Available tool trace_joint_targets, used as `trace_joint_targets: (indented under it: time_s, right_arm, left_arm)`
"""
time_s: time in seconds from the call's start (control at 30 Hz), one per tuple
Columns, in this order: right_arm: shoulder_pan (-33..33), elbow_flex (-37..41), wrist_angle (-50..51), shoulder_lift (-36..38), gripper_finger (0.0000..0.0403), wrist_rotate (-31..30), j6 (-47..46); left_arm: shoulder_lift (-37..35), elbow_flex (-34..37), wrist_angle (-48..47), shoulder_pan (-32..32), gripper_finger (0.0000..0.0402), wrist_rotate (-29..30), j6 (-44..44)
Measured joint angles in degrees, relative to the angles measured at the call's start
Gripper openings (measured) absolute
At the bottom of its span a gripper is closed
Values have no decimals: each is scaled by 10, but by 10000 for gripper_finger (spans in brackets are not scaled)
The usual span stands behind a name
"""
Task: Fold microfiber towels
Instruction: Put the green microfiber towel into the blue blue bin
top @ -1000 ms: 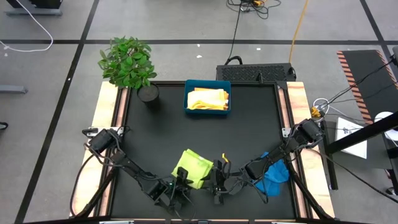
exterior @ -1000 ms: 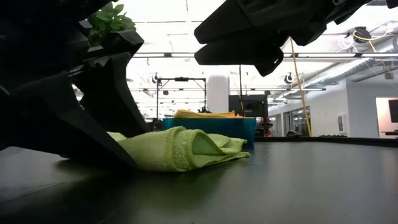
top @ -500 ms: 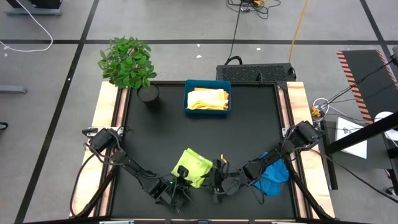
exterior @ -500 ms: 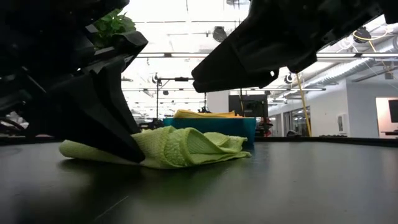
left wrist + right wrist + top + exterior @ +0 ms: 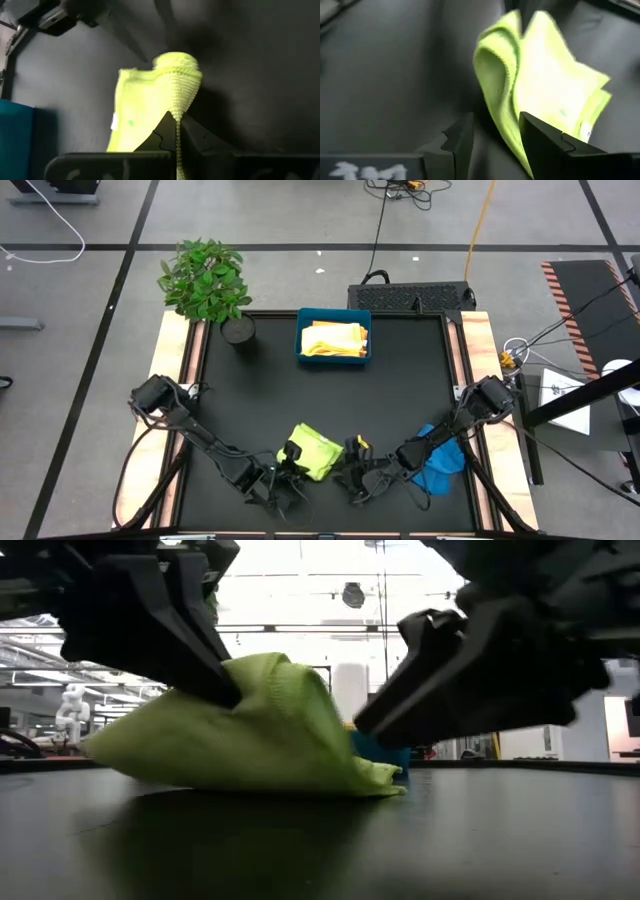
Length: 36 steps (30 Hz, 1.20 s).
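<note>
Near the table's front edge, left claw (image 5: 290, 463) clenched on lime green towel (image 5: 315, 451), right claw (image 5: 350, 476) released, blue towel (image 5: 443, 465) half hidden.

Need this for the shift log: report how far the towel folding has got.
Done: yellow towels lie in the teal tray. In hand: the left gripper is shut on the lime green towel, one edge raised; the right gripper is open beside it. Left: that fold, and the blue towel, crumpled under the right arm.
</note>
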State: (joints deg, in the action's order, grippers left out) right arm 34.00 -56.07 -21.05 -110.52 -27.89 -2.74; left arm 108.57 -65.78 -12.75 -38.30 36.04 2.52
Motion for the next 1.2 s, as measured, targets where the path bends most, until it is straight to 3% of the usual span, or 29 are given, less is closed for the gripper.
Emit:
trace_joint_targets:
  time_s: [0.3,0.5,0.67,1.2]
  right_arm:
    - [-7,21,-76,-51,211,5,16]
    - [-9,21,-152,-73,255,-55,106]
    - [0,21,-166,-71,262,-81,146]
    - [-5,20,-135,-72,263,-76,109]
  left_arm:
    - [-11,0,-4,2,2,0,4]
    - [-11,0,-15,4,2,0,-7]
    - [-11,0,-25,4,4,-1,-11]
    - [-15,0,-4,14,4,0,-7]
